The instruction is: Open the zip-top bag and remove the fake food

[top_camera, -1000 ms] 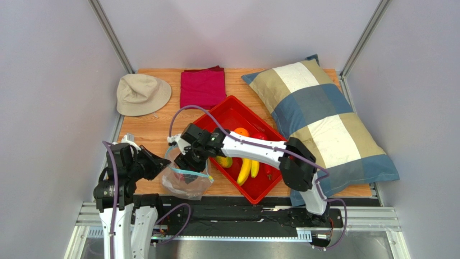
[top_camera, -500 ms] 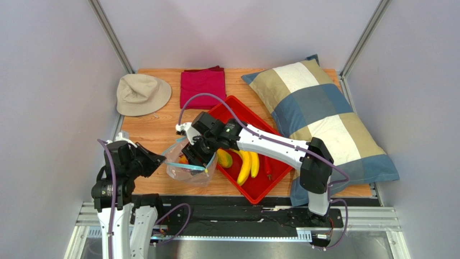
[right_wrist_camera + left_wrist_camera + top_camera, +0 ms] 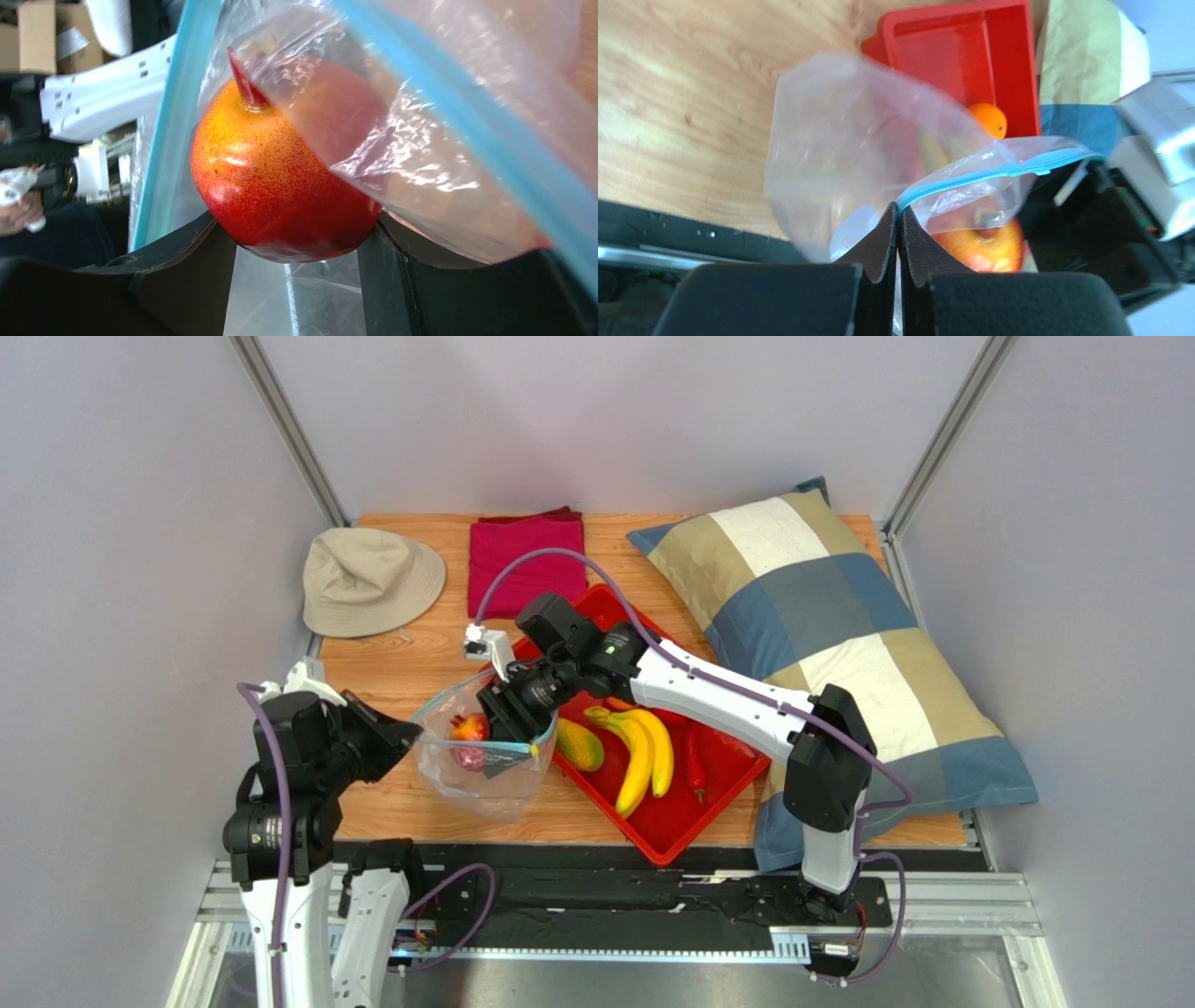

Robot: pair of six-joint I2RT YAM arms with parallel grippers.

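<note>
Near the left front of the wooden surface [image 3: 386,679], the right gripper [image 3: 508,732] is reaching into the mouth of the zip-top bag [image 3: 477,781] and clasping the red pomegranate [image 3: 281,185], its jaws standing partly apart around the fruit. The left gripper [image 3: 898,225] is pinching the bag's blue zip strip [image 3: 990,173] with its jaws fully closed, holding one lip of the mouth away from the other.

A second ago the bag was lying slumped under the right gripper and no fruit was showing; half a second ago the pomegranate was only just appearing. Now the mouth is standing open and raised, and the pomegranate is sitting at the rim, partly draped by a fold of plastic. The left arm has been drawing back to the left, stretching the opening, while the right arm's elbow has been swinging out toward the checked pillow [image 3: 828,630].

That suggests the opening step is done and the removal is nearly finished: the banana bunch [image 3: 638,752], mango [image 3: 579,746], chilli [image 3: 697,763] and orange [image 3: 987,120] are already lying in the red tray [image 3: 668,829] beside the bag, so the pomegranate is looking like the last piece to come out
</note>
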